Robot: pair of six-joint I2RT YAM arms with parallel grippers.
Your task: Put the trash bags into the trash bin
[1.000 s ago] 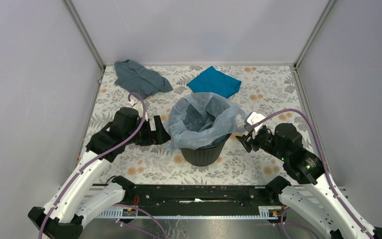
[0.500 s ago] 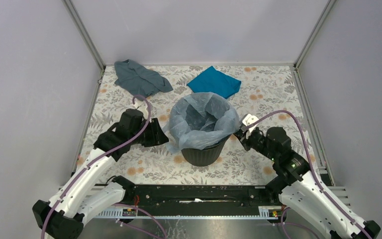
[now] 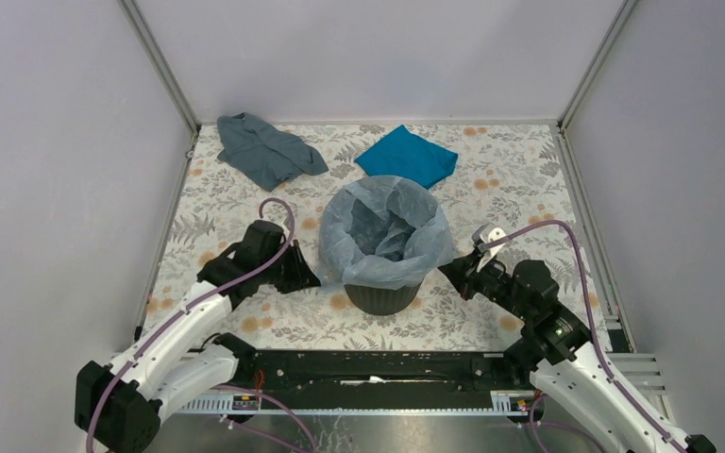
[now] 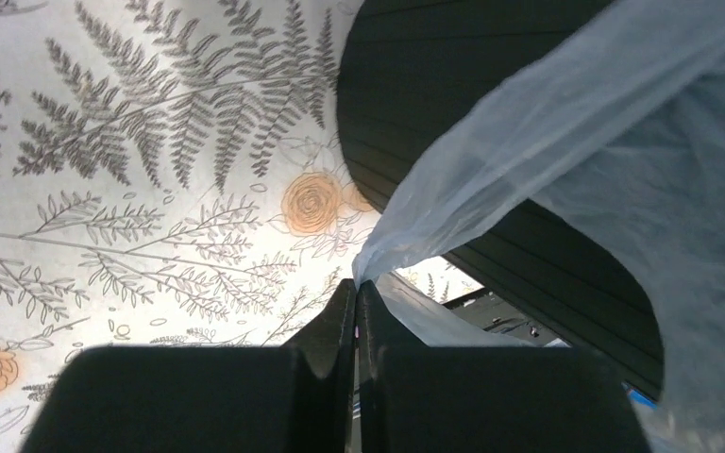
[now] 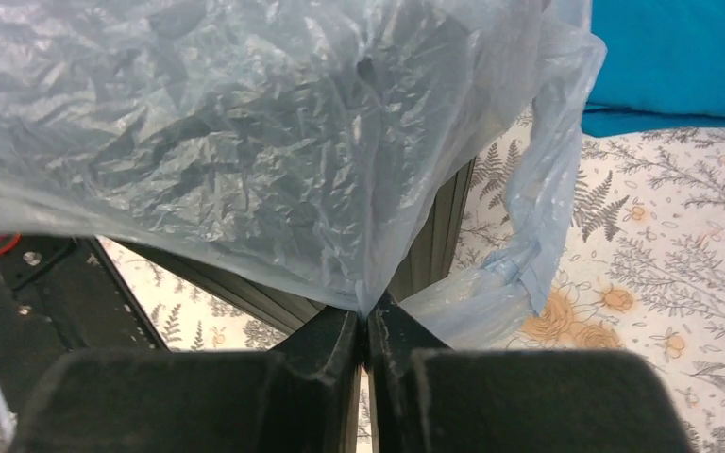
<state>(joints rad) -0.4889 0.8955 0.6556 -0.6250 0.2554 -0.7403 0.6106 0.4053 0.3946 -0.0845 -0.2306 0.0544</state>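
The black ribbed trash bin (image 3: 380, 296) stands mid-table with the pale blue trash bag (image 3: 382, 231) draped over its mouth and hanging down its sides. My left gripper (image 3: 310, 275) sits low at the bin's left side, shut on the bag's hanging edge (image 4: 453, 189); its tips (image 4: 357, 285) pinch the film beside the bin wall (image 4: 453, 75). My right gripper (image 3: 451, 272) is at the bin's right side, shut on the bag's edge (image 5: 245, 142), with film pinched at its tips (image 5: 366, 316) in front of the bin wall (image 5: 434, 236).
A dull grey-blue cloth (image 3: 266, 148) lies at the back left and a bright teal cloth (image 3: 406, 156) at the back centre, also showing as teal cloth (image 5: 670, 66) in the right wrist view. Grey walls enclose the floral tabletop (image 3: 519, 189) on three sides.
Both grippers have closed on the bag's edges and moved down and inward beside the bin. The bag's rim now sits lower and tighter over the bin's mouth.
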